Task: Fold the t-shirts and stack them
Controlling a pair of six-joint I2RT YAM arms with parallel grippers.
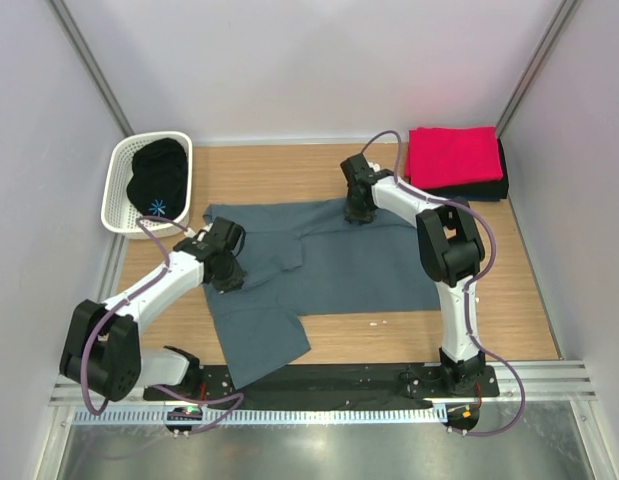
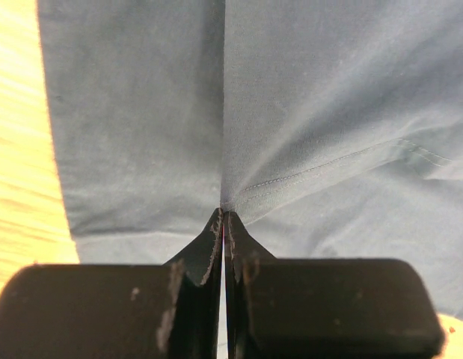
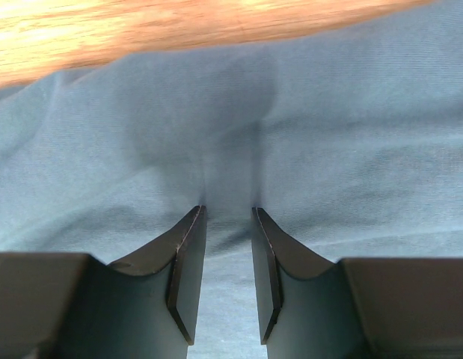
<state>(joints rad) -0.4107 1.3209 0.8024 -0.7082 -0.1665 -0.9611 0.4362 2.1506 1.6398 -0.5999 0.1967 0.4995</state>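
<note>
A large slate blue-grey t-shirt [image 1: 369, 270] lies spread on the wooden table, with one part reaching toward the near edge. My left gripper [image 1: 229, 274] rests on its left side. In the left wrist view the gripper [image 2: 223, 215] is shut, pinching a small ridge of the blue-grey cloth [image 2: 328, 97] at its tips. My right gripper [image 1: 359, 212] is at the shirt's far edge. In the right wrist view it [image 3: 229, 213] is open a little, its tips pressed onto the cloth [image 3: 351, 134] with a low ridge between them. A folded red t-shirt [image 1: 453, 153] lies on a folded black one [image 1: 484, 188] at the back right.
A white perforated basket [image 1: 118, 195] at the back left holds a black garment [image 1: 157, 178]. Grey walls enclose the table on three sides. Bare wood [image 1: 409, 335] shows in front of the shirt and along its far edge [image 3: 141, 30].
</note>
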